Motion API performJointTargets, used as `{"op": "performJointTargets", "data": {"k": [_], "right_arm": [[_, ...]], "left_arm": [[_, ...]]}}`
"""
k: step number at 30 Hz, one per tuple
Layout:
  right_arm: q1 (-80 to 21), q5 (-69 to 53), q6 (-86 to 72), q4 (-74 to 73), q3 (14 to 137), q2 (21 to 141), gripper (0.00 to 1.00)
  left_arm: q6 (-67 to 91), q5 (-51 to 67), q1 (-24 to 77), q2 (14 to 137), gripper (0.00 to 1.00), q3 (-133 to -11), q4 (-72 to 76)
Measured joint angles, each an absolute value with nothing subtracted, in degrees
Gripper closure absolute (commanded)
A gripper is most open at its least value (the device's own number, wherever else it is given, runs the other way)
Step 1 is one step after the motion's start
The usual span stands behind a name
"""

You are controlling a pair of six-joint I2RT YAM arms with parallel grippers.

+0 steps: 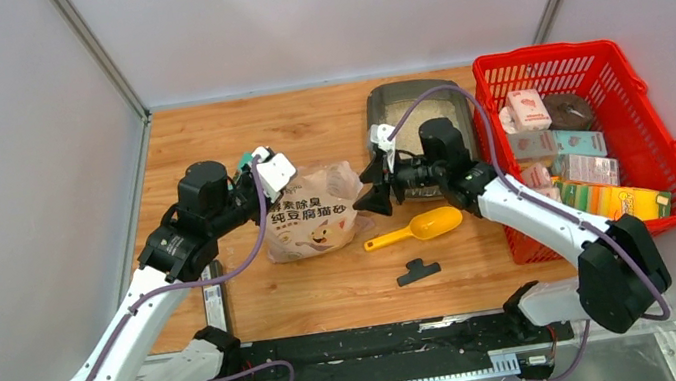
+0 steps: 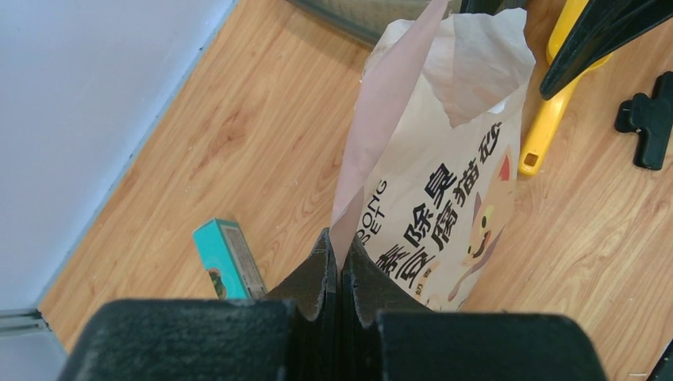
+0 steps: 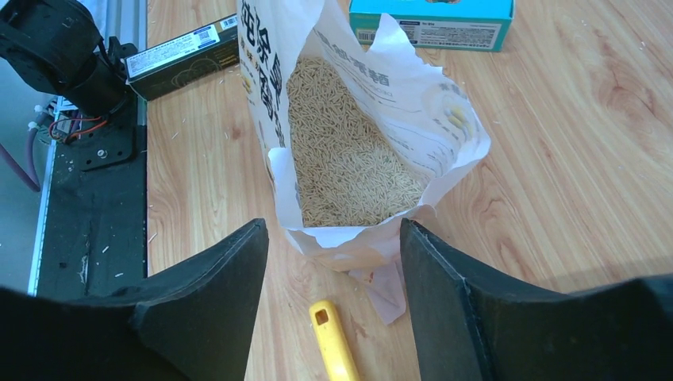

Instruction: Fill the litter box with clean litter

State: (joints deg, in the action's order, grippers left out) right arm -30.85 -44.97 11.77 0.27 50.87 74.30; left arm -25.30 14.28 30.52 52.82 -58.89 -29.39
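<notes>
Top external view showed our left claw point(image 1: 269, 191) pinching the left edge of the bag point(image 1: 313, 219), our right claw point(image 1: 377, 191) spread just right of its open mouth, which held the clean litter point(image 3: 349, 151), and the litter box point(image 1: 382, 96) just beyond that claw, on the far side.

Red basket point(image 1: 655, 138); yellow scoop point(image 1: 418, 229); perhaps clip point(image 1: 418, 271)

Black left claw point(image 2: 340, 250) and right claw point(image 3: 332, 230), white arms point(image 1: 121, 324), purple cables point(image 1: 263, 217).
</notes>
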Motion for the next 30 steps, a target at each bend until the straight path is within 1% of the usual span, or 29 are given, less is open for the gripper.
{"op": "performJointTargets", "data": {"k": [9, 13, 17, 28, 30], "right_arm": [[-31.4, -46.2, 10.5, 1.7, 51.2, 77.7, 0.39], [-31.6, -47.0, 10.3, 2.3, 51.4, 79.0, 0.43], [-32.6, -47.5, 9.8, 4.2, 51.5, 79.7, 0.46], [-35.0, -46.7, 7.9, 9.9, 51.5, 81.3, 0.50], [-35.3, -46.3, 7.9, 10.5, 51.4, 81.4, 0.52]], "left_arm": [[-24.6, 14.2, 30.5, 52.8, 1.00, -58.9, -29.4], [-24.5, 14.2, 30.5, 52.8, 1.00, -58.9, -29.4], [-24.5, 14.0, 30.5, 52.8, 1.00, -58.9, -29.4], [-24.1, 14.0, 30.5, 53.1, 1.00, -58.9, -28.9], [-24.1, 14.0, 30.5, 53.1, 1.00, -58.9, -28.9]]}}
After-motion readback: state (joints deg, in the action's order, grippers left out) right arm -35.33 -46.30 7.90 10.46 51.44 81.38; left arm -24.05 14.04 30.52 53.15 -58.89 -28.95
